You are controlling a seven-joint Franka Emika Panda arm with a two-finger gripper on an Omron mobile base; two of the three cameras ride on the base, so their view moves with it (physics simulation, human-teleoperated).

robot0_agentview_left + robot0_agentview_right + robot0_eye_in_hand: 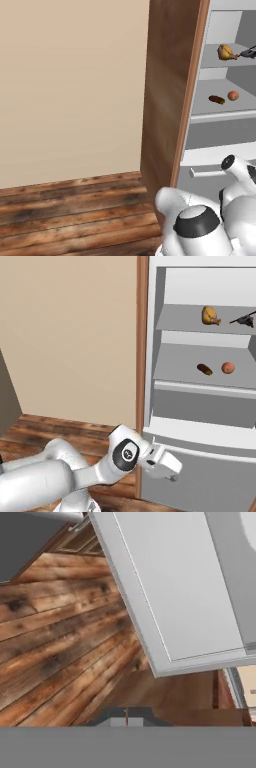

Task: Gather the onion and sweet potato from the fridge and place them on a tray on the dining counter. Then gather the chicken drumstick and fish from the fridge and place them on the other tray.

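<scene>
Open fridge [200, 426] at right of both base views: white interior, grey shelves, wood-brown frame [170, 100] along its left side.

Upper shelf, top right of both base views: chicken drumstick [210, 315], yellow-brown, at left; fish [243, 319], dark and thin, just beside it at right, partly cut by the frame edge in the left base view.

Next shelf down, right of centre in the right base view: sweet potato [204, 369], dark brown and elongated, at left; onion [228, 367], round and orange-brown, near it at right, not touching. Same pair at upper right of the left base view, sweet potato [216, 99] left of onion [233, 95].

Arm low in the frame: white links at lower left of the right base view, hand reaching toward the fridge's lower front. Gripper [172, 476] at bottom centre of the right base view, below the 2 occupied shelves and well apart from all 4 food items. In the hand view, gripper [127, 717] at bottom centre with the 2 dark tips pressed together, fully closed, nothing between them.

Hand view, tilted: wooden floor [55, 642] at left, a pale grey-white fridge panel crossing diagonally at upper right.

Beige wall [70, 85] at left of both base views, above the plank floor.
</scene>
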